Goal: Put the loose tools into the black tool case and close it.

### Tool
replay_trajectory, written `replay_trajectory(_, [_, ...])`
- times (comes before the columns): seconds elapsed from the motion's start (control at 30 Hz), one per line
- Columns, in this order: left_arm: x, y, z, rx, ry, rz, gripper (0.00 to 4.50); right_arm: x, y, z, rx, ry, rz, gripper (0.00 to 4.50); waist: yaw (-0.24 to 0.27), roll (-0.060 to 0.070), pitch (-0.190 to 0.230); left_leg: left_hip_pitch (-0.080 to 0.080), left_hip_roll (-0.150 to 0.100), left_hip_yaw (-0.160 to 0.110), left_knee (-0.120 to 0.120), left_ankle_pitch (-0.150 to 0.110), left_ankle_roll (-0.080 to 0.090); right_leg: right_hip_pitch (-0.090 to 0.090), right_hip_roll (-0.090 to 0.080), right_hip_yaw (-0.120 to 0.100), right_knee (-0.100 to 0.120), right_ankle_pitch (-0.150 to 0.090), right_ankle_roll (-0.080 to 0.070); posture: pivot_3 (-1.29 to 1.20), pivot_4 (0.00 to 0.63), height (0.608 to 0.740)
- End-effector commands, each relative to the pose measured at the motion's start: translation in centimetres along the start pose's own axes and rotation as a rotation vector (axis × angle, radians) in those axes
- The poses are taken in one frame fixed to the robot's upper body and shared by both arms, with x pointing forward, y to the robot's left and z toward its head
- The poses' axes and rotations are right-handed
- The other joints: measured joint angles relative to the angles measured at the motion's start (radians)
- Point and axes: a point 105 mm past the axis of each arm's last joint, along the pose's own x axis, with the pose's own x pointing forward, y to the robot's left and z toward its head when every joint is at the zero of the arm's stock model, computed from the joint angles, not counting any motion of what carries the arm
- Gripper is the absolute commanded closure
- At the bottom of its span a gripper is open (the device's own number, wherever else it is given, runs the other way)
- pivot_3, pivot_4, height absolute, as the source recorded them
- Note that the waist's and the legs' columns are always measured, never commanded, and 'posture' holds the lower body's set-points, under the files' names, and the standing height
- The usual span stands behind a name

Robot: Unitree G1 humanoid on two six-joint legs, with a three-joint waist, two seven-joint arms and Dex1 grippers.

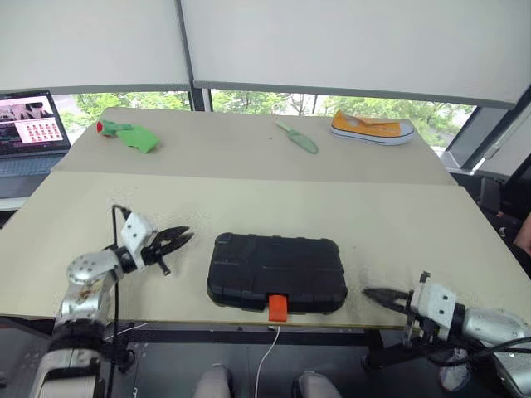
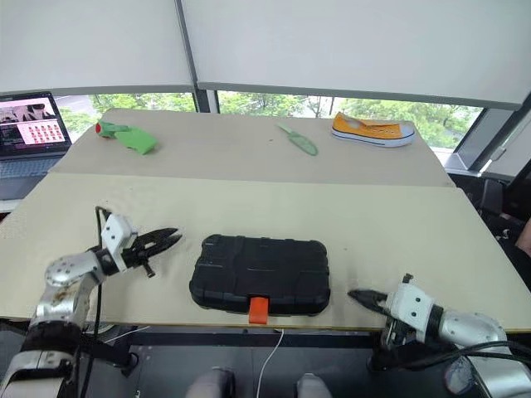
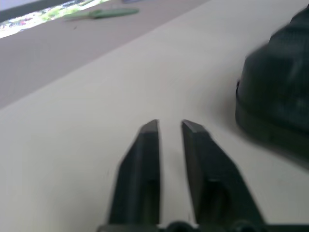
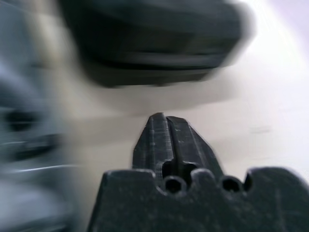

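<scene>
The black tool case (image 1: 278, 271) lies flat with its lid down near the table's front edge. Its orange latch (image 1: 277, 308) sticks out toward that edge. No loose tools are near the case. My left gripper (image 1: 182, 239) hovers just left of the case and points toward it. Its fingers (image 3: 147, 145) stand close together with only a thin slit and nothing between them. My right gripper (image 1: 371, 293) sits low at the front edge, right of the case. It is shut and empty, its fingers (image 4: 164, 135) pressed together. Neither gripper touches the case.
On the far table section lie a green garden trowel (image 1: 299, 138), a yellow sneaker (image 1: 372, 128) and a green object with a red end (image 1: 126, 135). A laptop (image 1: 29, 124) stands at the far left. A seam (image 1: 249, 177) divides the two tabletops.
</scene>
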Motion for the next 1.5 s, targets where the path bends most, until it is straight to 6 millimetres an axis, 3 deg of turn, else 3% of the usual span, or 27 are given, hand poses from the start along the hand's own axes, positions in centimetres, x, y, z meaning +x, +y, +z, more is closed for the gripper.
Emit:
replay_trajectory(0.03, [2.4, 0.6, 0.3, 0.022, 0.067, -0.056, 4.47, 1.7, 1.7, 2.3, 0.036, -0.049, 0.09, 4.5, -0.005, 0.0, 0.0, 0.0, 0.0, 0.0, 0.0, 0.0, 0.0, 0.0, 0.0, 0.0, 0.0, -0.001, 0.002, 0.0, 0.15, 0.74])
replay_trajectory(0.13, [3.3, 0.8, -0.7, 0.019, 0.164, -0.107, 4.47, 3.5, 2.3, 3.2, 0.014, -0.055, 0.134, 4.5, -0.014, -0.002, 0.0, 0.0, 0.0, -0.001, 0.0, 0.0, 0.0, -0.001, 0.002, 0.0, 0.0, -0.001, 0.003, 0.0, 0.15, 0.74])
replay_trajectory(0.27, [3.6, -0.3, -0.9, -0.004, 0.18, -0.24, 4.47, 5.9, 1.5, 4.0, 0.01, -0.077, 0.103, 4.5, -0.018, -0.003, 0.0, -0.002, 0.0, -0.002, 0.0, 0.0, 0.0, -0.002, 0.002, 0.0, 0.0, -0.001, 0.002, 0.0, 0.15, 0.74])
replay_trajectory(0.53, [2.0, -0.8, -1.4, -0.033, 0.167, -0.296, 4.47, 7.5, -1.8, 3.3, -0.018, -0.03, -0.008, 4.5, -0.01, -0.004, 0.001, -0.005, 0.0, -0.002, 0.001, 0.0, 0.0, -0.004, 0.001, -0.001, 0.0, 0.001, -0.002, 0.0, 0.15, 0.74])
replay_trajectory(0.77, [-0.1, -1.9, -1.7, -0.132, 0.094, -0.254, 4.47, 8.8, -6.4, 2.7, -0.037, -0.029, -0.152, 4.5, -0.021, -0.004, 0.001, -0.004, 0.0, -0.002, 0.001, 0.0, 0.0, -0.004, 0.001, 0.0, 0.002, 0.003, -0.004, 0.0, 0.15, 0.74])
replay_trajectory(0.83, [-0.7, -1.6, -0.7, -0.134, 0.014, -0.204, 4.47, 8.8, -7.2, 2.4, -0.039, -0.026, -0.165, 4.5, -0.021, -0.004, 0.001, -0.005, 0.0, -0.002, 0.001, 0.0, 0.0, -0.004, 0.001, 0.0, 0.001, 0.002, -0.004, 0.0, 0.15, 0.74])
replay_trajectory(0.93, [-2.1, 0.5, 0.9, -0.119, -0.038, -0.11, 4.47, 8.0, -7.7, 2.5, 0.004, -0.051, -0.178, 4.5, -0.011, -0.004, 0.002, -0.005, 0.0, -0.002, 0.001, 0.0, 0.0, -0.004, 0.001, -0.001, 0.001, 0.002, -0.004, 0.0, 0.15, 0.74])
replay_trajectory(1.03, [-2.9, 1.2, 3.0, -0.115, -0.056, -0.156, 4.47, 6.7, -6.7, 2.8, -0.017, -0.1, -0.12, 4.5, -0.008, -0.004, 0.002, -0.005, 0.0, -0.002, 0.001, 0.0, 0.0, -0.004, 0.001, -0.002, 0.002, 0.002, -0.004, 0.0, 0.15, 0.74])
replay_trajectory(1.17, [-0.9, -2.0, 6.0, -0.134, -0.078, -0.386, 4.47, 5.0, -5.9, 4.6, 0.033, -0.247, -0.09, 4.5, -0.002, -0.004, 0.002, -0.004, -0.001, -0.002, 0.001, 0.0, 0.0, -0.002, 0.0, -0.002, 0.0, 0.002, -0.003, 0.0, 0.15, 0.74])
replay_trajectory(1.27, [2.2, -5.2, 7.4, -0.132, -0.091, -0.498, 4.47, 4.5, -5.6, 5.8, -0.009, -0.3, -0.109, 4.5, -0.002, -0.004, 0.002, -0.004, -0.001, -0.002, 0.001, 0.0, 0.0, -0.001, 0.0, -0.001, 0.0, 0.001, -0.002, 0.0, 0.15, 0.74])
replay_trajectory(1.4, [5.5, -8.3, 6.8, -0.115, -0.042, -0.55, 4.47, 4.7, -4.6, 7.6, -0.04, -0.363, -0.088, 4.5, -0.008, -0.004, 0.002, -0.004, -0.001, -0.003, 0.003, 0.0, 0.0, -0.001, 0.001, -0.001, 0.001, 0.001, -0.001, 0.0, 0.15, 0.74])
replay_trajectory(1.5, [7.2, -10.1, 3.7, -0.064, 0.109, -0.577, 4.47, 5.5, -3.4, 8.6, -0.035, -0.383, -0.029, 4.5, -0.016, -0.003, 0.001, -0.004, -0.001, -0.004, 0.003, 0.0, 0.0, -0.002, 0.003, 0.0, 0.001, 0.001, -0.002, 0.0, 0.15, 0.74])
